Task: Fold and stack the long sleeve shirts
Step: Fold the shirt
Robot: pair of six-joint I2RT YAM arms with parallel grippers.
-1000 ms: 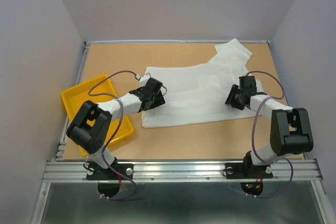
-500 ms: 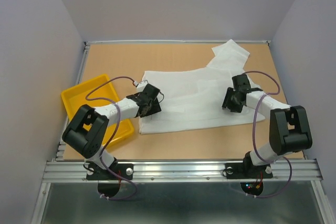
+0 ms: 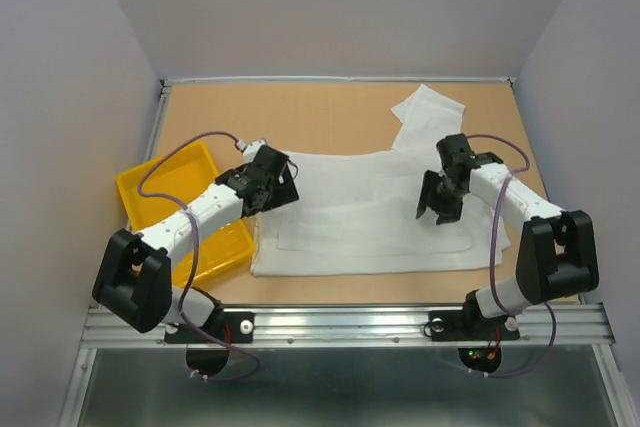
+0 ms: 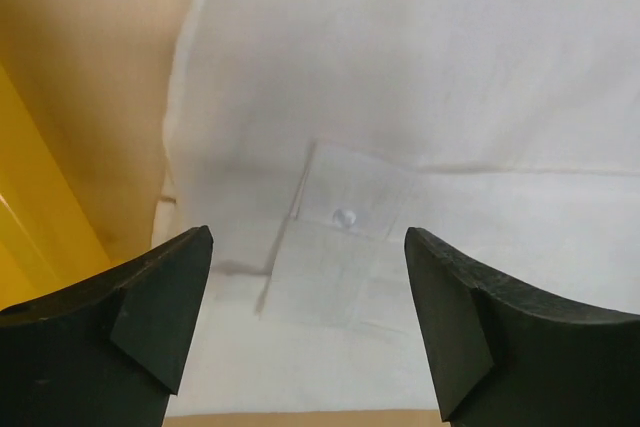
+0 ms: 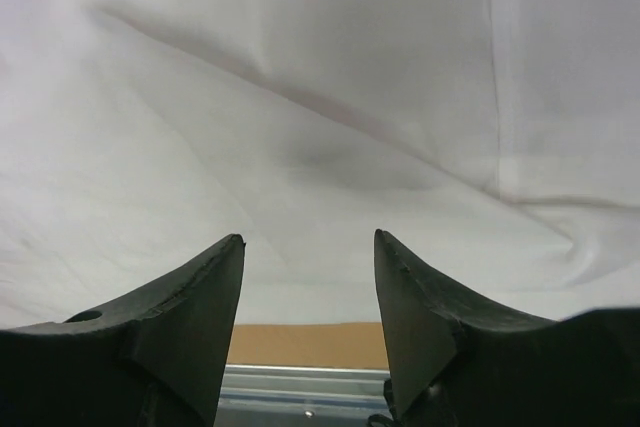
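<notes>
Shirt (image 3: pixel 360 219) nearer now, flat white rectangle

There is one plain white thin-fabric long sleeve shirt (image 3: pixel 370 217), and one tan wooden table (image 3: pixel 300 112) beneath it. One yellow plastic tray (image 3: pixel 165 187) sits just beside the shirt's left end. Two white-and-black robot arms are over the shirt: one left arm (image 3: pixel 190 222) and one right arm (image 3: pixel 510 202). Each carries one black two-finger pincer, making two: the left pincer (image 3: pixel 280 187) and the right pincer (image 3: pixel 437 212). One small pale round button (image 4: pixel 344 216) shows on the shirt.
</notes>
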